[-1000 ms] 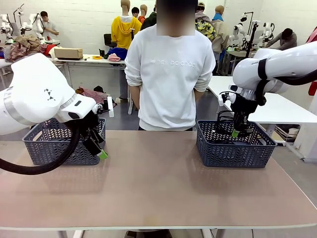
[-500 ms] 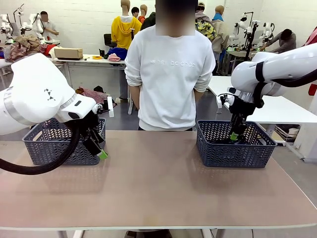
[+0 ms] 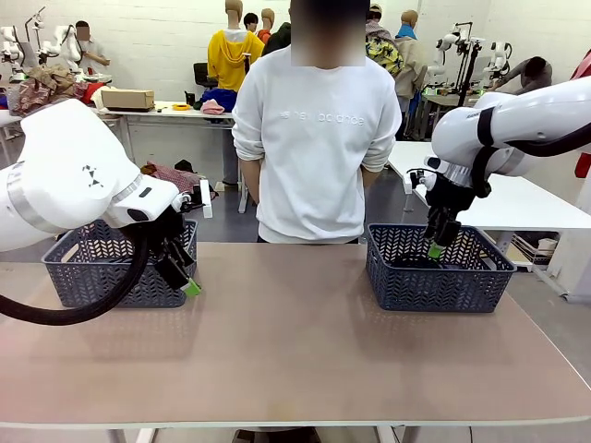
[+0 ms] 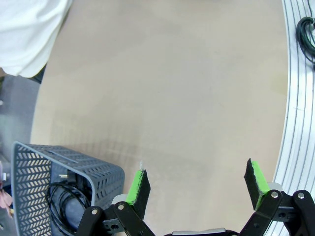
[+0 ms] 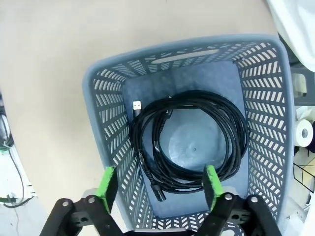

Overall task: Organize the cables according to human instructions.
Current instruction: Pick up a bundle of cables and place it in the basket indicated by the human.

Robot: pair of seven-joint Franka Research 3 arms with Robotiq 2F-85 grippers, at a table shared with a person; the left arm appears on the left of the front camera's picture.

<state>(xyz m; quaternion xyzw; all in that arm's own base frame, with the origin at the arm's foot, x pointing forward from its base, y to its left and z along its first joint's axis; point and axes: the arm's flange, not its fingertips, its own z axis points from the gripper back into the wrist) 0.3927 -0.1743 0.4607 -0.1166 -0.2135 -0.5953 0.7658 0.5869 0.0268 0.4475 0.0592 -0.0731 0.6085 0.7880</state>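
Note:
A black cable (image 5: 189, 142) lies coiled flat on the floor of the grey basket (image 5: 263, 88), plug ends at its near side. My right gripper (image 5: 159, 184) hangs open just above it, with nothing between the green pads. In the front view that gripper (image 3: 434, 244) hovers over the right basket (image 3: 434, 277). My left gripper (image 3: 183, 273) stands open in front of the left basket (image 3: 88, 277). In the left wrist view, its fingers (image 4: 138, 188) frame bare table, and more coiled cables (image 4: 63, 199) lie in the basket (image 4: 39, 162) beside them.
A person in a white sweatshirt (image 3: 316, 129) stands at the far edge between the two baskets, hands out of sight behind the back. The tan tabletop (image 3: 295, 341) spreads wide in front of both baskets. Metal rails (image 4: 298, 128) run along the table's near edge.
My right gripper has opened, let go of the cable inside the right basket and lifted a little above the rim. The left arm has not moved.

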